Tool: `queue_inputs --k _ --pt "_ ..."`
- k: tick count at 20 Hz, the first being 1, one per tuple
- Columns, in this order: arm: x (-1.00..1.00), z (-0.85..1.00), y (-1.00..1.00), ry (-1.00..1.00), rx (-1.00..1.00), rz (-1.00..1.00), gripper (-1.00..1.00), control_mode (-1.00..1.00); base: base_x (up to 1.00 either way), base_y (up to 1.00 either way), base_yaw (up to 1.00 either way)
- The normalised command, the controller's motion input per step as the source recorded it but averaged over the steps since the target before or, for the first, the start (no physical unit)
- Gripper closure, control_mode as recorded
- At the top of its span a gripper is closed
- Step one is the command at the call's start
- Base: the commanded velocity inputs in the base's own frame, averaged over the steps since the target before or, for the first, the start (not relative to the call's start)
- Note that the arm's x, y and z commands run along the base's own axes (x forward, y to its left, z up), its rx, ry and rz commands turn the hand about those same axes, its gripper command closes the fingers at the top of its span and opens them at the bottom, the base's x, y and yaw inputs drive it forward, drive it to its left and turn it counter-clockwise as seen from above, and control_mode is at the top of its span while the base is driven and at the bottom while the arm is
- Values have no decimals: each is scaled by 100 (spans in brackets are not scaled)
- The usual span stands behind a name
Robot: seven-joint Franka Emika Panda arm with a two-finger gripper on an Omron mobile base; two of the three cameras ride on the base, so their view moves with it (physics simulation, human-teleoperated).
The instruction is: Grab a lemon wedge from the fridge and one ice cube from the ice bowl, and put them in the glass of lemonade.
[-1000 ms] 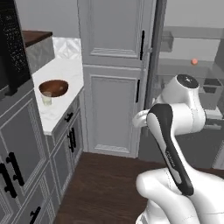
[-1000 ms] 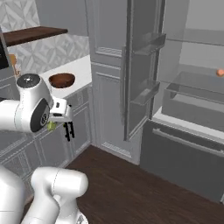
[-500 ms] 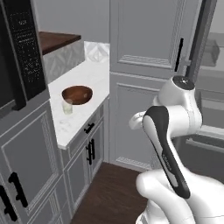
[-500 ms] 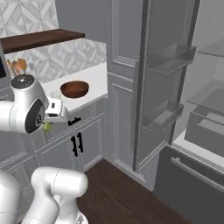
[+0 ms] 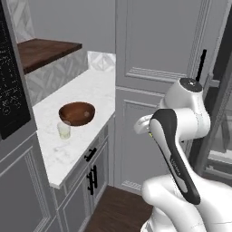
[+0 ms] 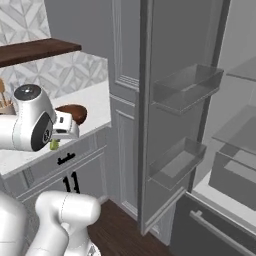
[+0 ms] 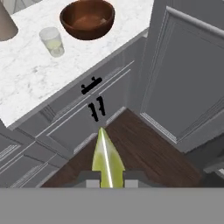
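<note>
A yellow-green lemon wedge stands pinched in my gripper, which is shut on it and hangs over the dark wood floor in front of the counter. The same wedge peeks out below the hand in the right base view. On the white marble counter sits the dark brown ice bowl, and the glass of lemonade stands just beside it, nearer the counter's edge. The fridge is open at the right, its door shelves bare.
A tall pale panelled cabinet stands between counter and fridge. A beige utensil cup stands on the counter near the glass. Drawers with black handles run under the counter. A wooden shelf hangs over the back of the counter.
The whole picture has shifted: the base has driven from the fridge toward the counter, so bowl and glass are closer and larger. The gripper still holds the lemon wedge.
</note>
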Motion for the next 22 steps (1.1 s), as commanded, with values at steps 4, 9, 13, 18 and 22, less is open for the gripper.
queue_inputs --k 4,9,13,18,22 --pt "0 0 0 0 0 0 100 100 44 36 13" --pt "0 0 0 0 0 0 100 100 44 30 27" --pt "0 0 0 0 0 0 100 100 78 4 32" --pt "0 0 0 0 0 0 100 100 84 5 30" --pt "0 0 0 0 0 0 100 100 49 1 22"
